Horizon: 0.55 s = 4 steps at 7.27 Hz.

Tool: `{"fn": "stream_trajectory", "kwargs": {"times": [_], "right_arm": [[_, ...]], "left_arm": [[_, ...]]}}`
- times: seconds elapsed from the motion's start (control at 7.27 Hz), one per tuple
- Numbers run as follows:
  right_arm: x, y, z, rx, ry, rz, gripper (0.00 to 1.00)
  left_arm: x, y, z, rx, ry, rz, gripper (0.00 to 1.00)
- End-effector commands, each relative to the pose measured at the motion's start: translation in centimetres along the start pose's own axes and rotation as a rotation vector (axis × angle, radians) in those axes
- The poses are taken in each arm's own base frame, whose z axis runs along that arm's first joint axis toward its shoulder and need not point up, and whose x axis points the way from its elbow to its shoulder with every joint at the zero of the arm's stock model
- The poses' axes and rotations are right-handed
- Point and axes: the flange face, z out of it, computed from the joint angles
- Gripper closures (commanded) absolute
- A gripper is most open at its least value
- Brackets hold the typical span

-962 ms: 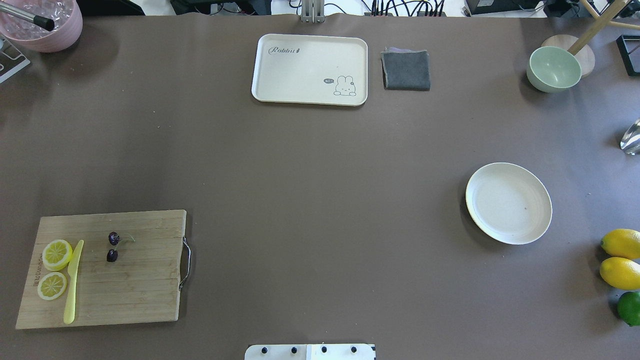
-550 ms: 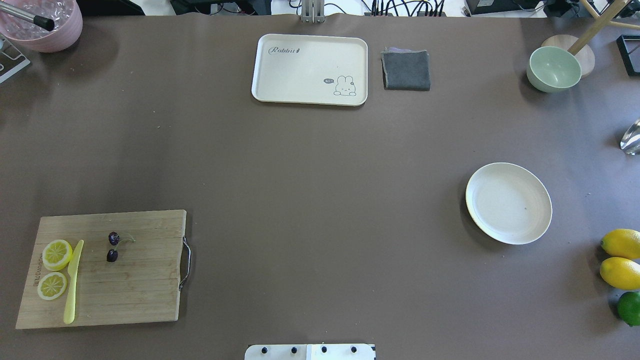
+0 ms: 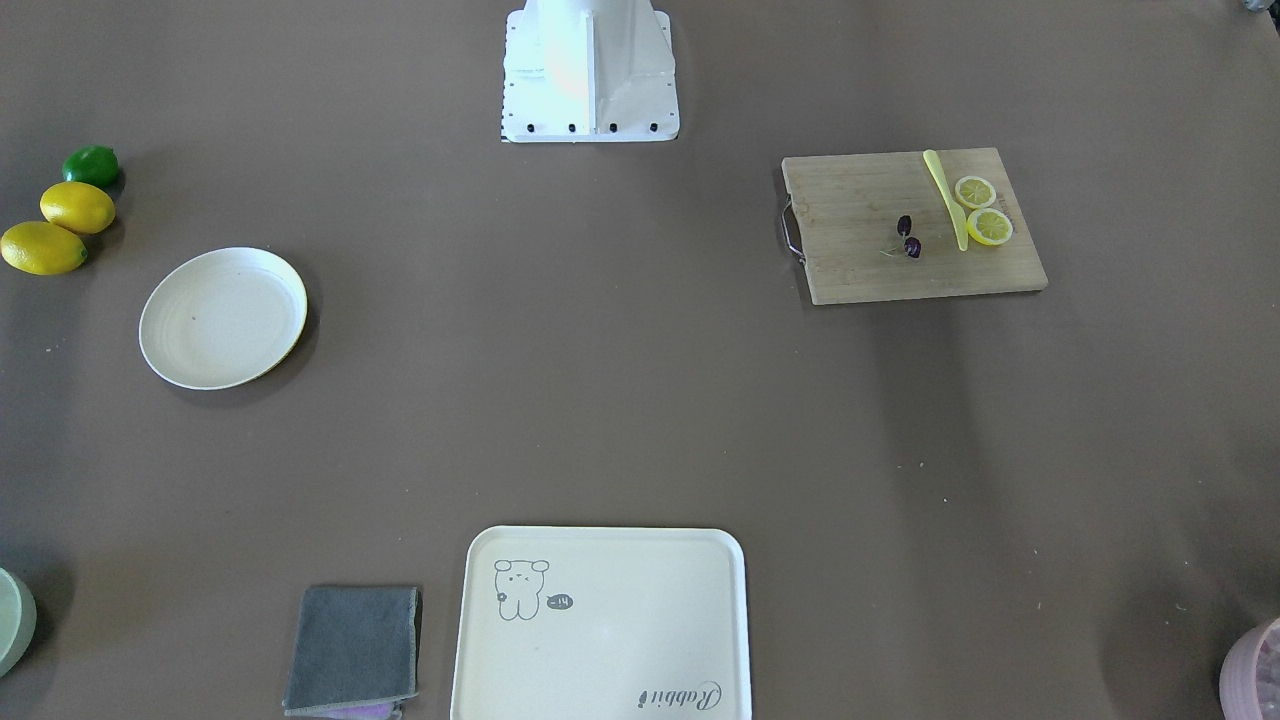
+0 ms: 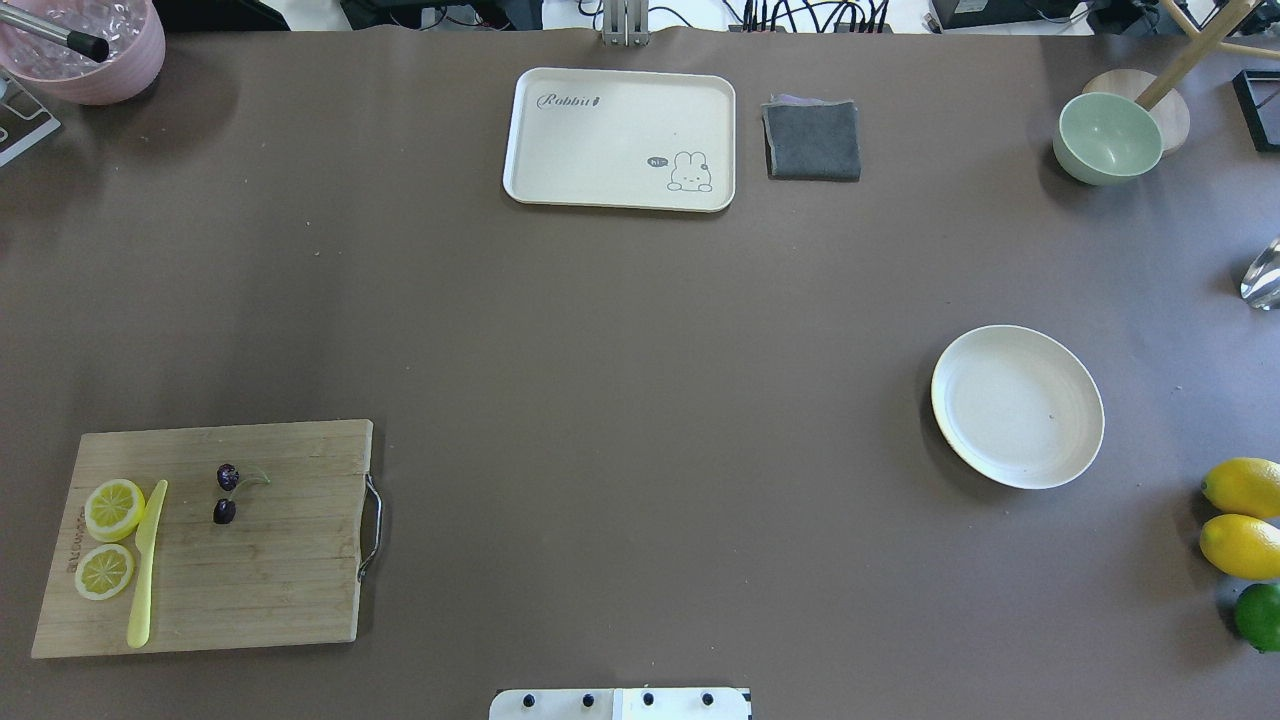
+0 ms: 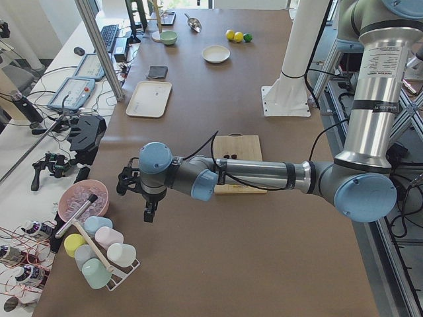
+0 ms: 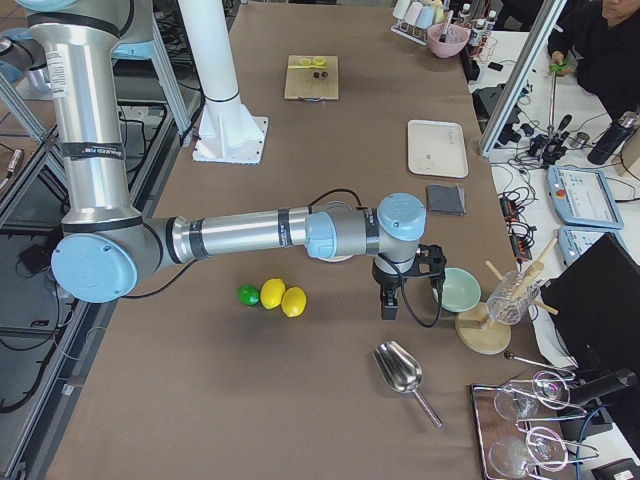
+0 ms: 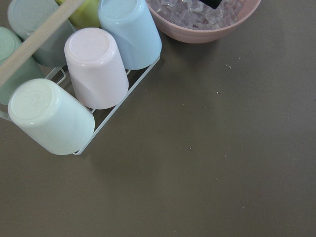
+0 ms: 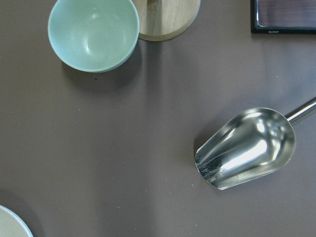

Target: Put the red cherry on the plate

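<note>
Over brown table (image 4: 640, 400), left end effector (image 5: 149, 214) and right end effector (image 6: 388, 304) look indistinct.

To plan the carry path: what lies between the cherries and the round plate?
Overhead view: the cutting board under the red cherry, its metal handle, then bare table to the plate.

- A long table (image 4: 640, 330) fills the room's middle, covered in a matte brown sheet with faint creases.
- A white side bench (image 5: 33, 165) runs along the table's far edge, strewn with tangled cables (image 5: 56, 122).
- Slanted aluminium posts (image 5: 100, 49) rise between the table and the bench.
- Two grey teach pendants (image 6: 578, 190) and a dark keyboard (image 5: 109, 36) lie on the bench.
- Grey floor (image 6: 40, 450) shows on the table's other side.
- The light is even and diffuse, and shadows on the sheet are soft-edged.
</note>
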Motion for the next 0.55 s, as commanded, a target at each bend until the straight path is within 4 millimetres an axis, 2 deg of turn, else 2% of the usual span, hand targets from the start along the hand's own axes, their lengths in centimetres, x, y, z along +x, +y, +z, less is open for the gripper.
{"fn": "stream_trajectory", "kwargs": {"times": [0.0, 0.14, 0.28, 0.41], "right_arm": [[-3.0, 1.1, 3.2, 0.091, -0.032, -0.085, 0.0], [-4.5, 1.4, 5.1, 0.119, -0.057, -0.089, 0.0], [-6.7, 1.8, 6.6, 0.125, -0.089, -0.103, 0.0], [-10.6, 2.4, 8.9, 0.124, -0.13, -0.126, 0.0]], "left_arm": [[1.3, -0.5, -1.0, 0.067, 0.02, 0.07, 0.02], [1.4, -0.5, 0.8, 0.054, 0.016, 0.09, 0.02], [1.9, -0.3, 0.7, 0.118, 0.03, 0.165, 0.02], [-0.3, 2.5, 2.5, 0.17, 0.041, 0.222, 0.02]]}}
